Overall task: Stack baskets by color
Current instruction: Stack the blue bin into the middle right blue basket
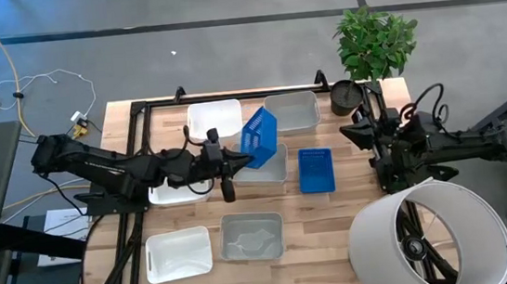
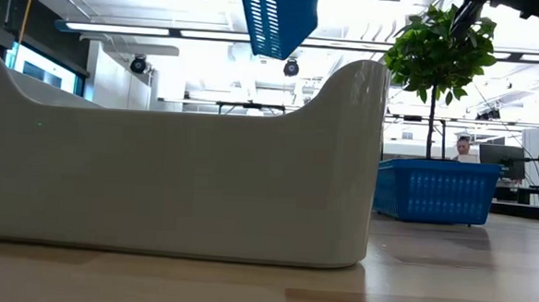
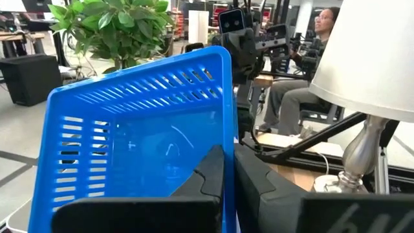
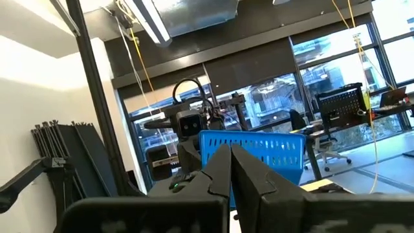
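Note:
My left gripper (image 1: pixel 239 160) (image 3: pixel 229 171) is at the table's middle, shut on a bright blue basket (image 1: pixel 260 132) (image 3: pixel 142 136), which is tipped onto its side in the air. In the low view this basket (image 2: pixel 276 17) hangs high above the table. A second blue basket (image 1: pixel 316 170) (image 2: pixel 437 190) rests on its base right of centre. A pale basket (image 1: pixel 267 167) sits below the lifted one. My right gripper (image 1: pixel 348 134) (image 4: pixel 231 168) waits shut at the right, holding nothing and facing the lifted blue basket (image 4: pixel 259 152). My left gripper pinches one side wall of the blue basket at its rim (image 3: pixel 226 145), with one finger (image 3: pixel 210 175) inside the basket and the other (image 3: pixel 255 184) outside. The fingers come level from the table's left. The basket is lifted clear, on its side, its open top toward the gripper.
White baskets stand at the far left-centre (image 1: pixel 214 120), under the left arm (image 1: pixel 176 192) and near the front (image 1: pixel 178 254). Grey ones sit far (image 1: pixel 291 110) and near (image 1: pixel 252 236). A lampshade (image 1: pixel 428 237) fills the near right; a potted plant (image 1: pixel 374 42) stands far right.

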Action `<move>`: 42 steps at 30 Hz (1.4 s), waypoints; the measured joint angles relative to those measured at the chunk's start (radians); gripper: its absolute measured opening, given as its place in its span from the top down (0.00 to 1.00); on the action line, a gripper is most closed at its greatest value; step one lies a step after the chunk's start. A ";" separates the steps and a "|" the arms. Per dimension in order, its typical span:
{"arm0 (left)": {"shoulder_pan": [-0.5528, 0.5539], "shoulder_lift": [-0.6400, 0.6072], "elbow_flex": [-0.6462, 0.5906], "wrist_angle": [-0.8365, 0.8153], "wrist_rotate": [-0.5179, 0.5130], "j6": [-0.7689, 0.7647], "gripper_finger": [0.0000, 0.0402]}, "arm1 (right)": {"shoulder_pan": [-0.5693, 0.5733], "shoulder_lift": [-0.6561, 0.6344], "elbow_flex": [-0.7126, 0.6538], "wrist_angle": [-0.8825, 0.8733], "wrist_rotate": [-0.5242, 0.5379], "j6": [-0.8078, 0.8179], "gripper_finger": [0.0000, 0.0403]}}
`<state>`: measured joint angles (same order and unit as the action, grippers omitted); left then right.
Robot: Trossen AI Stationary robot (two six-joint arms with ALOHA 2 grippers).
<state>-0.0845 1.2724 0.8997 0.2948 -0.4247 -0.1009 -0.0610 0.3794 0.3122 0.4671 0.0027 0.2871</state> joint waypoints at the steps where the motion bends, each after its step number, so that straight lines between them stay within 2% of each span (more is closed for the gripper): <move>1: 0.000 0.000 0.000 0.000 0.001 0.000 1.00 | 0.000 0.000 0.000 0.000 0.000 0.000 1.00; 5: 0.000 0.001 0.000 0.004 0.011 0.009 1.00 | 0.000 0.000 0.000 0.026 0.000 0.000 1.00; 9: 0.000 0.084 0.028 -0.001 0.033 0.054 1.00 | 0.000 0.000 0.000 0.135 0.000 0.000 1.00; 13: 0.014 0.222 0.162 0.031 0.104 0.136 1.00 | 0.000 0.000 0.000 0.225 0.000 -0.025 1.00; 18: 0.024 0.446 0.366 -0.098 0.119 0.231 1.00 | 0.000 -0.002 0.000 0.242 0.001 -0.065 1.00; 22: 0.027 0.581 0.491 -0.098 0.117 0.243 1.00 | 0.000 0.000 0.000 0.230 0.001 -0.061 1.00; 27: 0.026 0.721 0.590 -0.063 0.131 0.243 1.00 | 0.000 0.000 0.000 0.225 0.001 -0.061 1.00; 32: 0.026 0.817 0.639 -0.048 0.146 0.240 1.00 | 0.000 0.000 0.000 0.225 0.001 -0.061 1.00; 38: 0.032 0.884 0.646 -0.046 0.055 0.215 1.00 | 0.000 0.000 0.000 0.223 0.001 -0.052 1.00; 42: 0.039 0.894 0.645 -0.115 0.023 0.201 1.00 | 0.000 0.000 0.000 0.217 0.001 -0.051 1.00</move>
<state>-0.0456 2.1662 1.5452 0.1800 -0.4020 0.1003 -0.0612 0.3794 0.3126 0.6841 0.0036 0.2363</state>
